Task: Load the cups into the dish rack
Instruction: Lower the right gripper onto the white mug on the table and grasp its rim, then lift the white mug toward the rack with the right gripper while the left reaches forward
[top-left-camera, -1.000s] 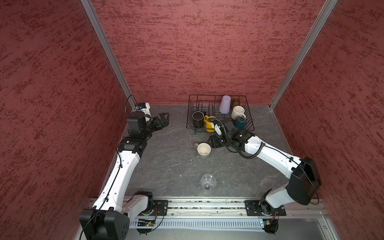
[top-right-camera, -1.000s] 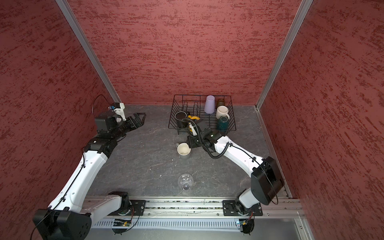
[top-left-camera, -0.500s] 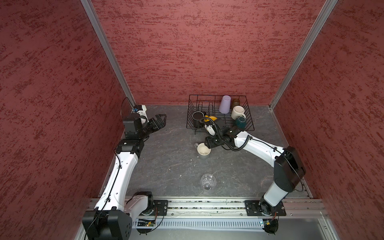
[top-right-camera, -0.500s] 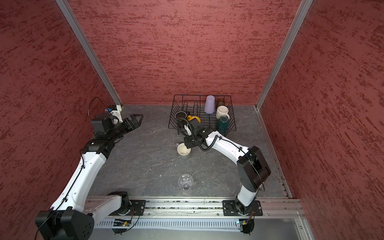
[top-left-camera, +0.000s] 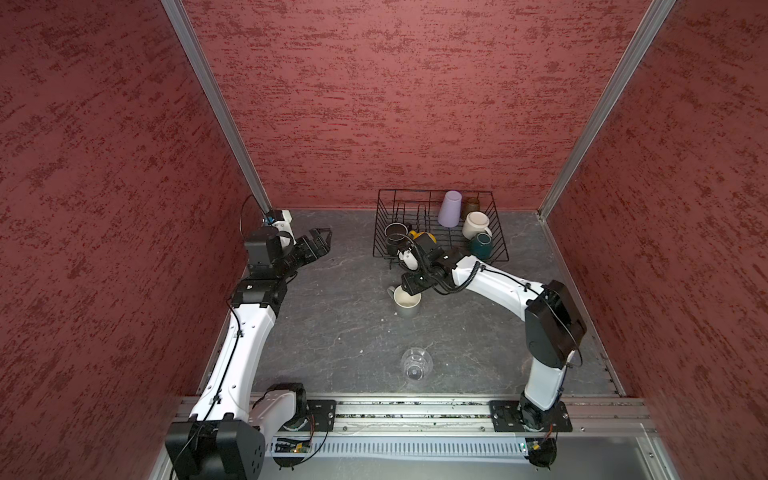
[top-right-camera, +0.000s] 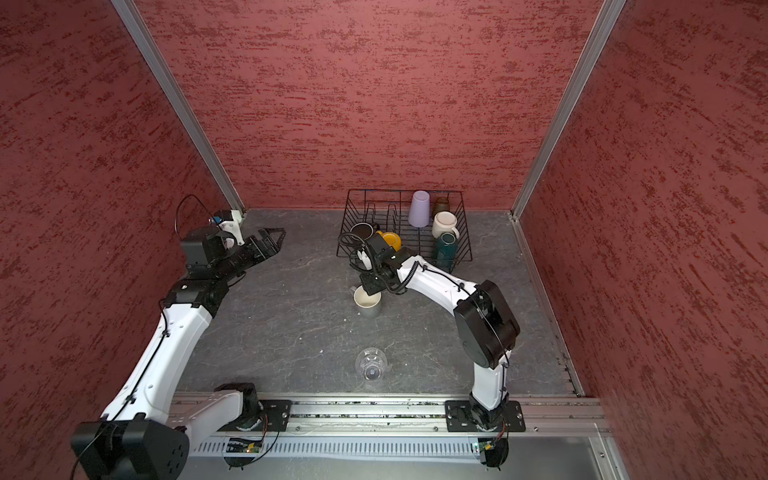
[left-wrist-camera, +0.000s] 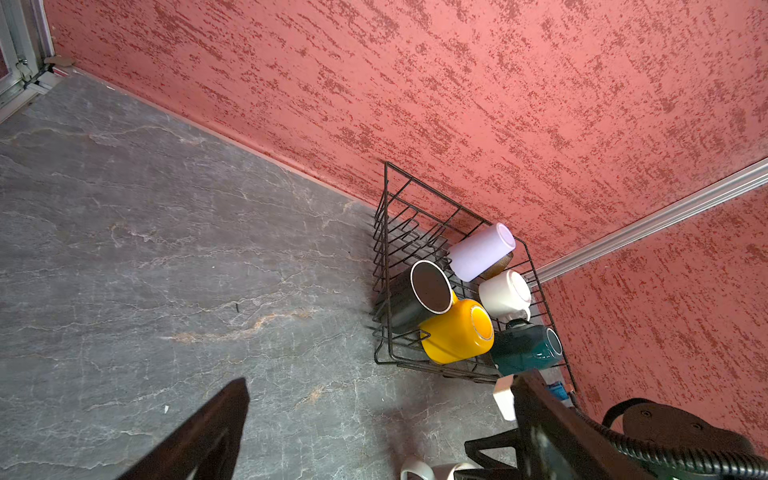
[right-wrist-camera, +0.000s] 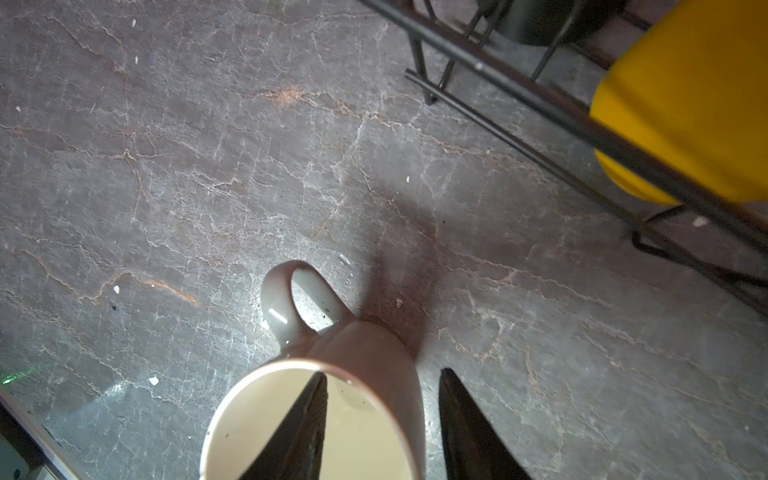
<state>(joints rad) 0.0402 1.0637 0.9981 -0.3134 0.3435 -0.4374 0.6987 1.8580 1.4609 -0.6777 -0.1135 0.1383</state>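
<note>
Straddling the wall of the grey mug (right-wrist-camera: 365, 353), the right hand (right-wrist-camera: 384, 372) has its fingers (right-wrist-camera: 299, 432) apart, one inside, one outside. The mug stands upright on the desk (top-left-camera: 332, 324) near the dish rack (top-left-camera: 409, 208), which holds six cups (top-left-camera: 475, 224); the clear glass (top-left-camera: 417, 363) stands well apart. The left hand (top-left-camera: 324, 240) gapes open, far left.

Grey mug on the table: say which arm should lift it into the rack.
Right. The right hand has one finger inside the grey mug, one outside; the left hand hangs open, far away.
</note>
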